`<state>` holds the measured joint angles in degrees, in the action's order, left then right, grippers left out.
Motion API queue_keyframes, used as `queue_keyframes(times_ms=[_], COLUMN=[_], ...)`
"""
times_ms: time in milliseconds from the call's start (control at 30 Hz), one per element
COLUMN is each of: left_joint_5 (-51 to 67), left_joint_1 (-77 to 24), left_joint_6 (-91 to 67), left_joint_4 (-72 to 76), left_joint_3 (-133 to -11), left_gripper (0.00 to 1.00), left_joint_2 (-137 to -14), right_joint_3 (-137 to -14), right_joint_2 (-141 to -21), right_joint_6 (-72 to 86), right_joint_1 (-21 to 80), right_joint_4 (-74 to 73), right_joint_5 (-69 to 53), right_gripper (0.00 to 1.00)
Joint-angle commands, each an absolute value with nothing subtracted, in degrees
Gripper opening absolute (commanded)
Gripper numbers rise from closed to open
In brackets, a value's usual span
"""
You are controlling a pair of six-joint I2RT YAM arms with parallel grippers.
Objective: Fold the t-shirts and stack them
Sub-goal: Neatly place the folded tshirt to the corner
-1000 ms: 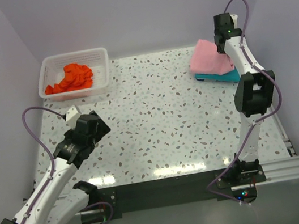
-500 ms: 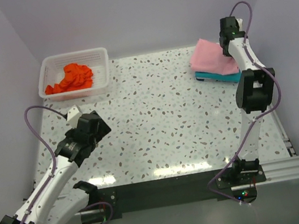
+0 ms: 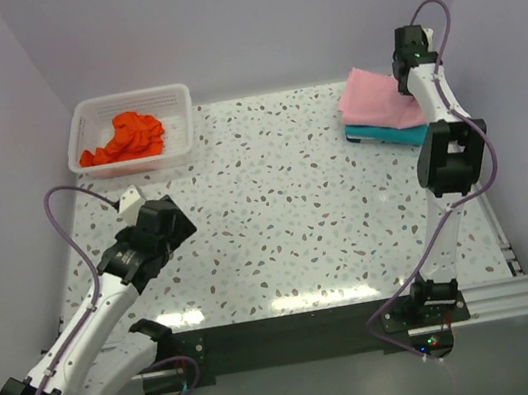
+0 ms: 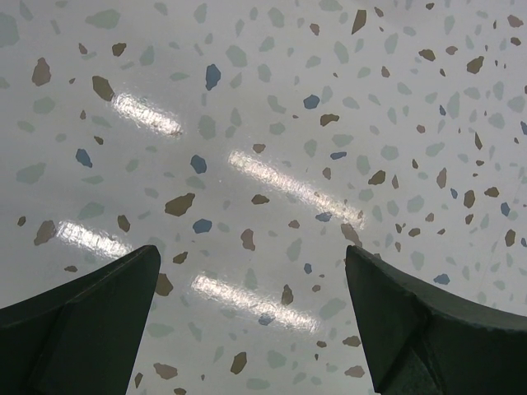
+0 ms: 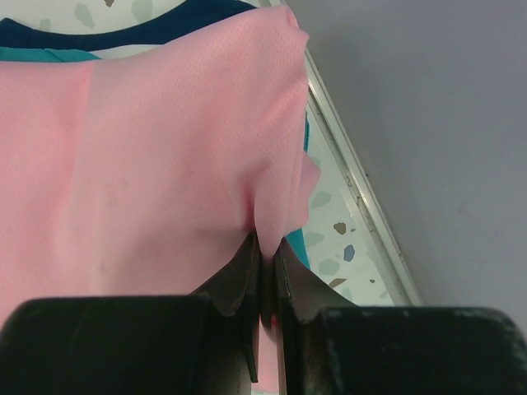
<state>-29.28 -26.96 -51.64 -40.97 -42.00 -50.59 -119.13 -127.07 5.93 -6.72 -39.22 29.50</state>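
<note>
Pink soft cloth t-shirt (image 3: 374, 98) is lying folded atop teal blue cloth t-shirt (image 3: 387, 133), well right of white plastic mesh basket (image 3: 187, 119), right gripper (image 5: 265, 247) pinching its edge; orange-red cloth t-shirt (image 3: 127, 137) is waiting crumpled inside basket; left gripper (image 4: 251, 255) is gaping, empty.

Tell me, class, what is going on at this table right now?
The right pincer is pinched shut on an edge of the pink t-shirt, which lies on top of the teal t-shirt at the far right corner of the table. The left pincer hangs open over bare tabletop and holds nothing. The orange-red t-shirt sits crumpled in the white basket at the far left, not yet folded.
</note>
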Motion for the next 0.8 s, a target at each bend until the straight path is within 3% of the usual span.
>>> queue_keyframes(times_ms=[0, 200, 267, 333, 367, 500, 533, 600, 667, 767], left_joint_5=[-31.2, -31.3, -31.4, -31.4, -31.4, -31.3, -31.4, -31.3, -31.3, -31.1], left_joint_1=[-26.5, -26.5, -26.5, -26.5, -26.5, -26.5, -26.5, -26.5, -26.5, -26.5], left_joint_6=[-51.3, -51.3, -51.3, -51.4, -51.3, -51.3, -51.4, -51.4, -51.4, -51.3], left_joint_4=[-40.3, -40.3, -40.4, -40.4, -40.5, -40.4, -40.5, -40.4, -40.3, -40.2], left_joint_3=[-44.2, -44.1, -44.1, -44.1, -44.2, -44.1, -44.1, -44.2, -44.0, -43.9], left_gripper=[1.00, 1.00, 1.00, 1.00, 1.00, 1.00, 1.00, 1.00, 1.00, 1.00], left_joint_2=[-51.0, -51.2, -51.4, -51.5, -51.4, -51.3, -51.4, -51.4, -51.4, -51.5], right_joint_3=[-122.3, -124.1, -124.5, -124.5, -123.9, -123.0, -122.9, -121.8, -121.2, -120.5], right_joint_2=[-127.5, -128.3, -128.8, -128.7, -128.3, -126.8, -126.3, -124.7, -123.8, -121.6], right_joint_6=[4.1, 4.0, 3.9, 4.0, 4.3, 6.4, 6.8, 6.9, 7.6, 8.6], right_joint_1=[-7.6, -8.2, -8.1, -8.2, -8.3, -8.8, -9.0, -9.1, -9.1, -9.1], right_joint_4=[-38.4, -39.7, -40.6, -41.7, -42.0, -43.4, -43.5, -43.0, -42.8, -42.4], right_joint_5=[30.0, 27.2, 28.0, 29.1, 30.7, 33.6, 33.5, 32.1, 30.2, 23.2], right_gripper=[0.00, 0.02, 0.10, 0.20, 0.33, 0.56, 0.74, 0.78, 0.99, 0.99])
